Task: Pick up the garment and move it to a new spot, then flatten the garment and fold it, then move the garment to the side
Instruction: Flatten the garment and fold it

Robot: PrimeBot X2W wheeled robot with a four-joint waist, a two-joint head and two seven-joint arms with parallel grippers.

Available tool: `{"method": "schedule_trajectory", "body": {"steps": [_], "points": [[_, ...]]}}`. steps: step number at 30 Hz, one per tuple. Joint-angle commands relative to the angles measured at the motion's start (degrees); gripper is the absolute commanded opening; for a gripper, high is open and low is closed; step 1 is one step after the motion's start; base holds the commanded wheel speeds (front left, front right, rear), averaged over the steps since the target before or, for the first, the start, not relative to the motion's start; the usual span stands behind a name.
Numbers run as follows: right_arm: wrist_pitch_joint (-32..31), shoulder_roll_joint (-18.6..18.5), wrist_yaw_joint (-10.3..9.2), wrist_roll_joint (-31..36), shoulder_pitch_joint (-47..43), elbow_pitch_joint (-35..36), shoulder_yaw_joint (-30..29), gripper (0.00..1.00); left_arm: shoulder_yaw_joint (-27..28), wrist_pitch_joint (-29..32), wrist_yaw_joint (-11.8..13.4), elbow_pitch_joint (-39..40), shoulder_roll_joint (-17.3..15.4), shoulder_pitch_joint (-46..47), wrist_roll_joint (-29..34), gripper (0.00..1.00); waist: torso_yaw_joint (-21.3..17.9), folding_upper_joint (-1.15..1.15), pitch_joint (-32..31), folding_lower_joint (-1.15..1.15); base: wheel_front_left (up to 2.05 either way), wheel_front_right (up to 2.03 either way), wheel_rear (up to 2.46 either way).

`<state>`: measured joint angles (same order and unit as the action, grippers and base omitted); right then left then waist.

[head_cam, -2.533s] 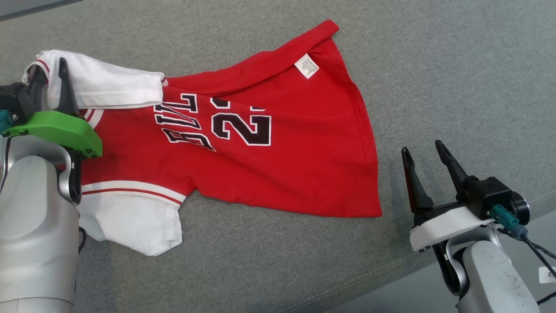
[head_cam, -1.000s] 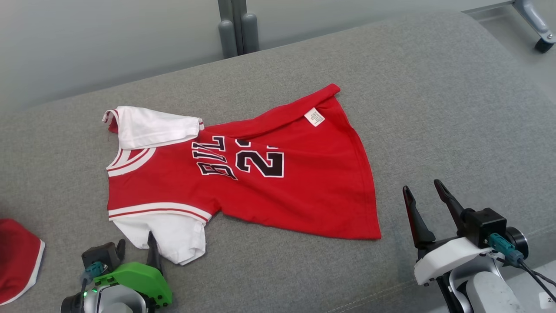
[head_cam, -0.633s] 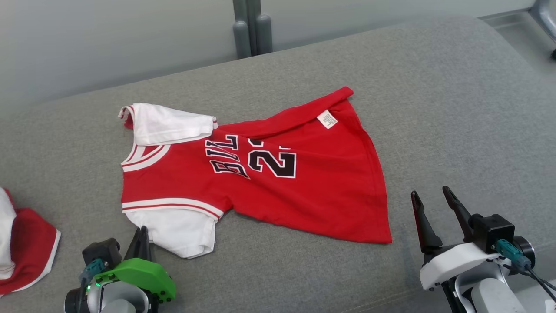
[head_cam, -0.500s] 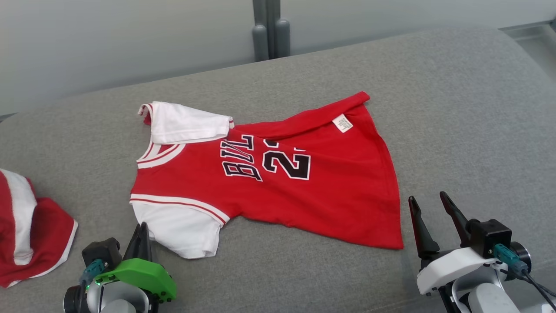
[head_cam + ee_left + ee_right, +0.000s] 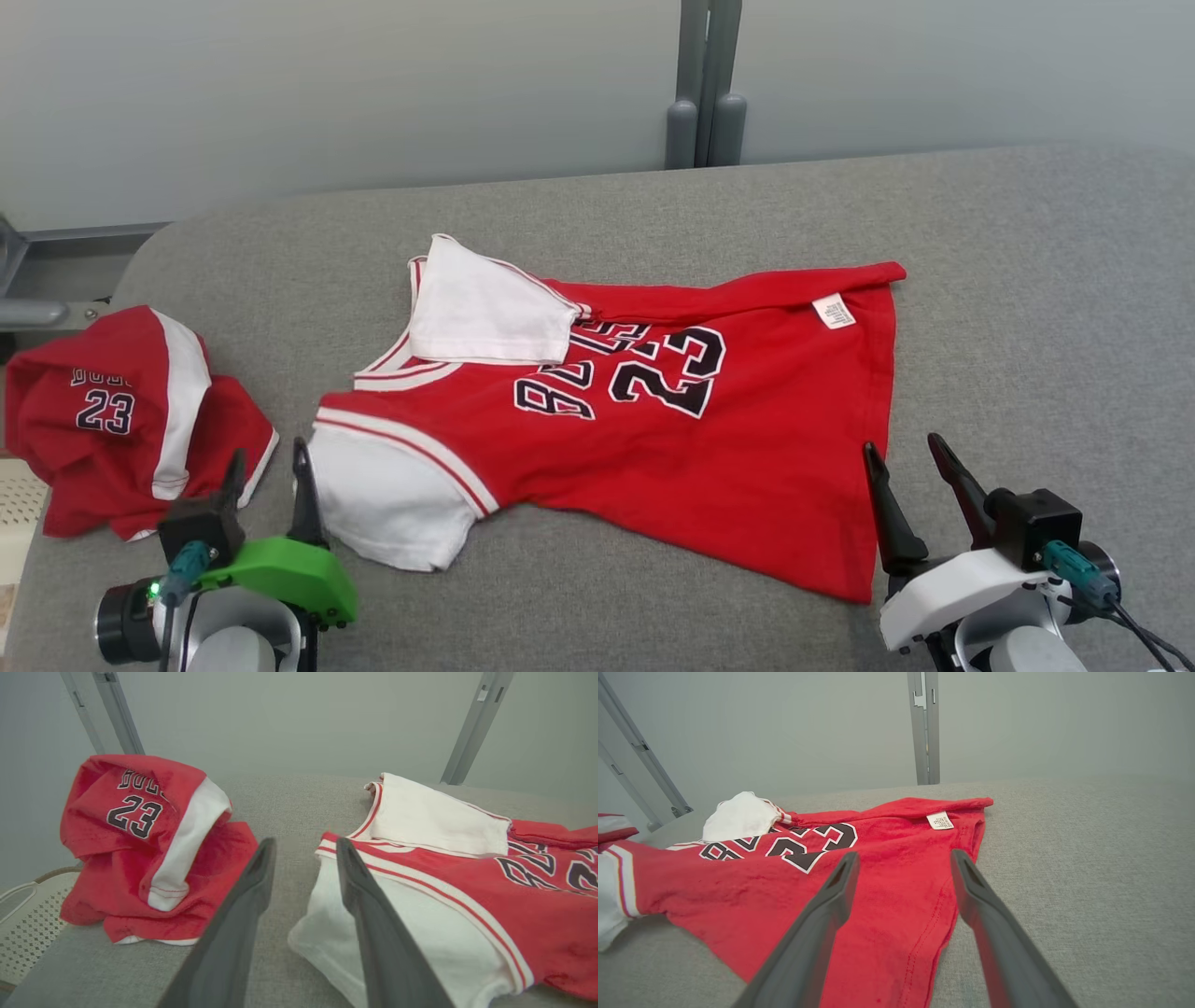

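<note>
One red jersey (image 5: 653, 448) lies spread on the grey fabric-covered desk (image 5: 1027, 280), roughly in the middle, with its neck toward the left and its hem toward the right. It carries dark lettering and the number 23 on the chest. It has two white sleeves: the far sleeve (image 5: 485, 313) is folded over onto the chest, and the near sleeve (image 5: 392, 504) lies flat toward the front edge. The far side of the body is turned over in a long fold, showing one white label (image 5: 833, 311) near the hem. One second red piece, a pair of shorts (image 5: 103, 411) with a white stripe and a small 23, sits crumpled at the left end of the desk, apart from the jersey. The left end effector (image 5: 269, 450) is between the shorts and the near sleeve, its two fingers parted and holding nothing; whether the right-hand finger touches the sleeve cannot be told. The right end effector (image 5: 902, 443) is by the hem's near corner, released, its two fingers spread wide and gripping nothing. Behind the desk stand a pale wall and grey upright posts (image 5: 705, 93), and a white perforated basket (image 5: 19, 504) shows at the left edge.
</note>
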<state>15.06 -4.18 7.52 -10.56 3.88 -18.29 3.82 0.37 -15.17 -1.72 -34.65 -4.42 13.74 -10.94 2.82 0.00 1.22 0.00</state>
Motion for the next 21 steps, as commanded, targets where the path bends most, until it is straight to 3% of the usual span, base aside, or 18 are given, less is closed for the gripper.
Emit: {"method": "schedule_trajectory", "body": {"steps": [1,8,21], "points": [[0.2,0.0,-0.06,-0.4,-0.9,-0.1,-0.1,1.0,0.0,0.1,0.4,0.4,-0.1,-2.1,0.8,1.0,0.5,0.0,-0.8,0.0,0.0,0.0,0.0],[0.2,-0.3,-0.06,-0.5,-0.9,-0.6,0.1,1.0,0.3,0.0,1.3,-3.3,0.0,-4.0,0.6,1.0,-1.3,0.0,-0.9,0.0,0.0,0.0,0.0],[0.2,-1.2,-0.06,-0.5,-0.4,-0.8,0.2,1.0,-4.9,0.0,-1.1,-4.4,1.3,-8.6,0.9,1.0,-4.3,0.0,-1.8,0.0,0.0,0.0,0.0]]}}
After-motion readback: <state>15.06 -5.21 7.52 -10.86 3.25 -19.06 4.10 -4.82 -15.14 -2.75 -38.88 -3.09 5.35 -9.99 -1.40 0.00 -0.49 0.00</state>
